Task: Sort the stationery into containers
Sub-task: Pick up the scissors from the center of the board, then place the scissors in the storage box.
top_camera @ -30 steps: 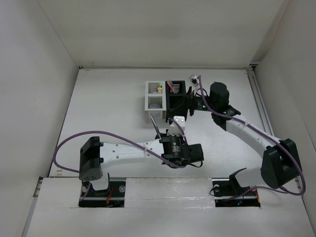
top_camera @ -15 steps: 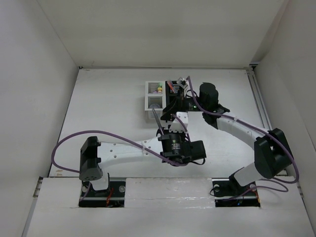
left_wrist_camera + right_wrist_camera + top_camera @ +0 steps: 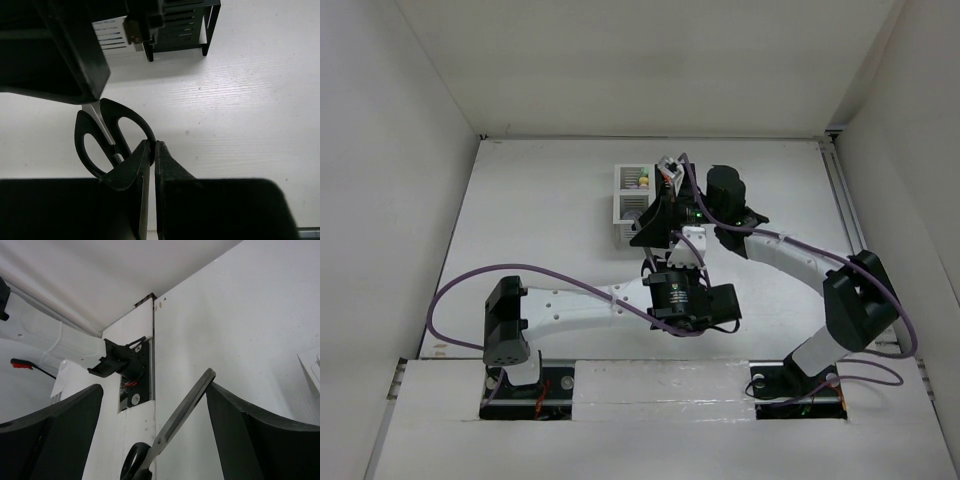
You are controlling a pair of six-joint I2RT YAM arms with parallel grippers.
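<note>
Black-handled steel scissors [image 3: 112, 132] are held by one handle loop in the left end effector [image 3: 151, 150], which is closed on it. Their long axis runs away from that grip, and the blade lies inside the wide-open right end effector [image 3: 154, 390] (not clamped), likely a handover.

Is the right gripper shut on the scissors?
No, the right gripper is wide open, with the scissors blade in the gap between its fingers.
</note>
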